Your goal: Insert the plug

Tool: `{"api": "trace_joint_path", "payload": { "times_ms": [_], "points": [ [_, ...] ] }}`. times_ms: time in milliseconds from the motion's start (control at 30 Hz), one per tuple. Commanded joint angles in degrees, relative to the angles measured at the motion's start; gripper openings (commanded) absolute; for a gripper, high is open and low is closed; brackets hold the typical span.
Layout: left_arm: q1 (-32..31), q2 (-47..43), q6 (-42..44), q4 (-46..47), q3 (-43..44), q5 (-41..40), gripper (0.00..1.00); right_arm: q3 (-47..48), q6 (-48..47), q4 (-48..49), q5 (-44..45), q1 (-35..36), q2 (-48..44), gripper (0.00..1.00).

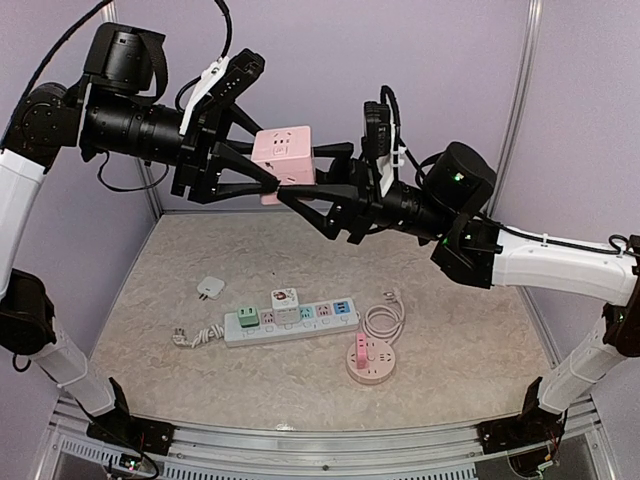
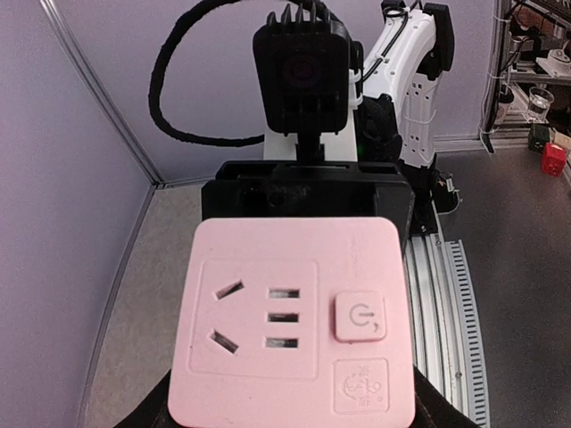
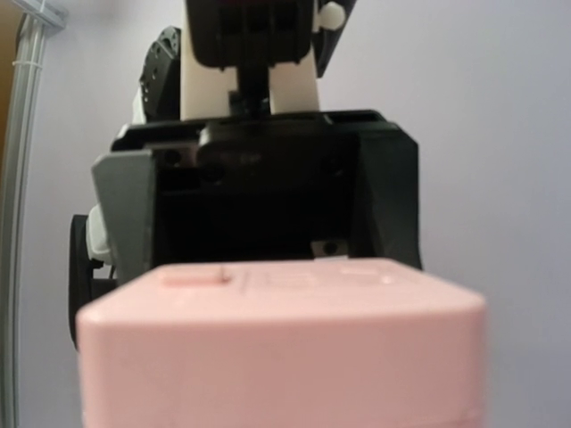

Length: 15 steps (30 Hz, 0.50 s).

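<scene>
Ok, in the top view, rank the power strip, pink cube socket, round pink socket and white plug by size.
Largest first:
power strip
pink cube socket, though raised nearer the camera, so unsure against the round one
round pink socket
white plug

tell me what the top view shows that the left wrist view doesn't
Only top: the strip, round socket and white plug lying on the table. Clearer in left wrist: the slots and power button on the cube. Both: that pink cube, up off the table.
</scene>
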Motion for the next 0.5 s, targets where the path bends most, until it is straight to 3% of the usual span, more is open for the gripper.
{"api": "trace_joint_path", "payload": {
  "times_ms": [0, 33, 133, 233, 267, 467],
  "points": [
    [-0.3, -0.4, 1.9, -0.1, -0.2, -2.0, 0.0, -0.4, 0.1, -1.3, 3.0, 0.3, -0.1, 0.0],
    [-0.3, -0.5, 1.9, -0.1, -0.5, -2.9, 0.0, -0.2, 0.0, -2.5, 4.3, 0.3, -0.2, 0.06],
    [-0.3, -1.2, 2.0, 0.4, -1.8, -6.1, 0.0, -0.1, -0.8, -6.4, 8.3, 0.3, -0.9, 0.56],
    [-0.3, -2.0, 3.6, -0.2, -3.8, -8.8, 0.0, -0.3, -3.9, -11.8, 8.7, 0.3, -3.2, 0.95],
    [-0.2, -2.2, 4.4, -0.6, -4.5, -9.4, 0.0, 0.1, -5.5, -14.5, 8.3, 0.3, -4.2, 0.99],
    [-0.1, -3.8, 5.5, -1.7, -10.0, -11.7, 0.0, 11.0, -17.5, -42.2, 9.9, 0.3, -5.1, 1.0]
  ]
}}
